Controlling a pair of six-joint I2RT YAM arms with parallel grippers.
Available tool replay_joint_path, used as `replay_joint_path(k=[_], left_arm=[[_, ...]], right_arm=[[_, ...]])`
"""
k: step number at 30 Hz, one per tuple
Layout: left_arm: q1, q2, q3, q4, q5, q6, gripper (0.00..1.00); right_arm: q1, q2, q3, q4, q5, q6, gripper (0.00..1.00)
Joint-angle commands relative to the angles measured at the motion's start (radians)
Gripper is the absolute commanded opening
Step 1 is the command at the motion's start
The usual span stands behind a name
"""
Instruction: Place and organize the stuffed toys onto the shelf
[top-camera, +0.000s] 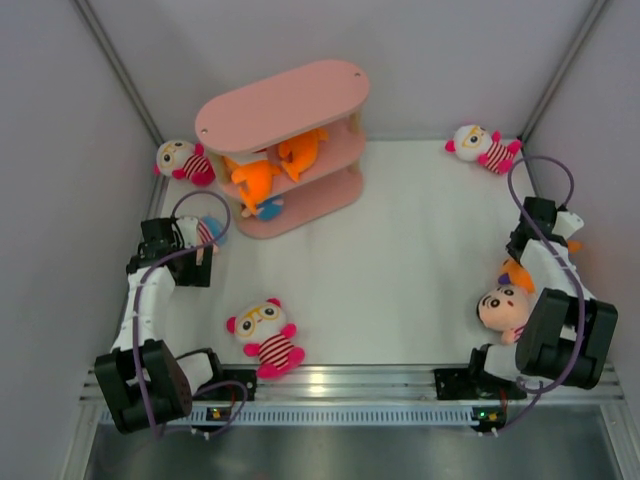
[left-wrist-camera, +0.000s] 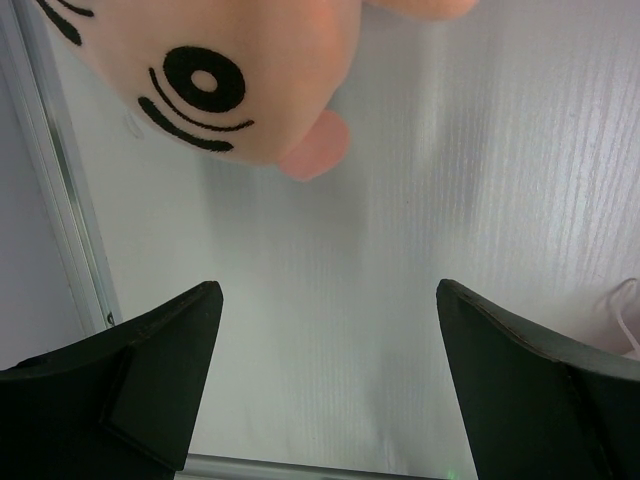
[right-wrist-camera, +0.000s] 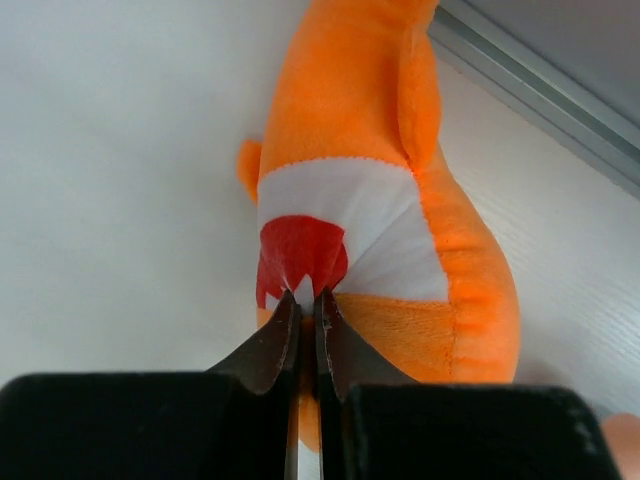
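My right gripper (right-wrist-camera: 309, 296) is shut on the red-and-white mouth of an orange shark (right-wrist-camera: 400, 180), which lies on the table by the right wall (top-camera: 517, 272). At the left, my left gripper (left-wrist-camera: 328, 300) stands open over bare table, just short of a peach-faced doll (left-wrist-camera: 230, 70), with nothing between its fingers. The pink shelf (top-camera: 285, 105) stands at the back. Two orange sharks (top-camera: 258, 178) (top-camera: 303, 150) lie on its middle tier. White-faced dolls lie at the back left (top-camera: 185, 160), the back right (top-camera: 484, 147) and the front (top-camera: 266, 335).
Another peach-faced doll (top-camera: 503, 308) lies against my right arm near the front. A blue toy part (top-camera: 268, 208) shows on the shelf's lowest tier. Grey walls close in both sides, and a metal rail (top-camera: 340, 380) runs along the near edge.
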Motion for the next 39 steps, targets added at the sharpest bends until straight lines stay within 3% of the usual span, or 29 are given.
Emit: replay_joint_path(k=[1,7,9,10,12,13,19,23,27,30,35,39], left_arm=[[-0.005,-0.026,0.002,-0.007,0.001,0.002,0.94],[-0.003,-0.030,0.001,-0.009,0.005,0.002,0.94],[-0.003,-0.027,0.002,-0.009,0.013,0.007,0.94],[-0.003,-0.026,0.004,-0.011,0.019,0.010,0.94],[-0.003,-0.024,0.010,-0.018,0.040,0.016,0.93],[-0.003,-0.024,0.015,-0.027,0.047,0.019,0.93],[-0.005,-0.062,0.123,-0.154,0.221,0.105,0.91],[-0.009,-0.088,0.217,-0.318,0.379,0.194,0.91],[-0.019,-0.119,0.263,-0.373,0.533,0.284,0.93],[-0.043,-0.148,0.275,-0.373,0.605,0.323,0.98],[-0.117,-0.187,0.329,-0.388,0.705,0.347,0.98],[-0.186,-0.197,0.401,-0.423,0.809,0.347,0.98]], right_arm=[[-0.006,-0.062,-0.040,0.050,-0.146,-0.020,0.00],[-0.001,-0.125,-0.049,0.119,-0.317,-0.056,0.00],[0.011,-0.123,-0.037,0.181,-0.547,-0.132,0.00],[0.061,-0.102,-0.017,0.177,-0.621,-0.169,0.00],[0.170,-0.078,0.069,0.144,-0.600,-0.306,0.00],[0.333,-0.052,0.095,0.116,-0.571,-0.354,0.00],[0.855,-0.007,0.174,0.160,-0.724,-0.671,0.00],[1.038,0.044,0.233,0.128,-0.867,-0.790,0.00],[1.224,0.108,0.316,0.035,-0.970,-1.037,0.00],[1.290,0.127,0.376,-0.001,-1.020,-1.178,0.00],[1.312,0.099,0.463,-0.030,-1.111,-1.379,0.00],[1.310,0.159,0.620,-0.217,-1.068,-1.572,0.00]])
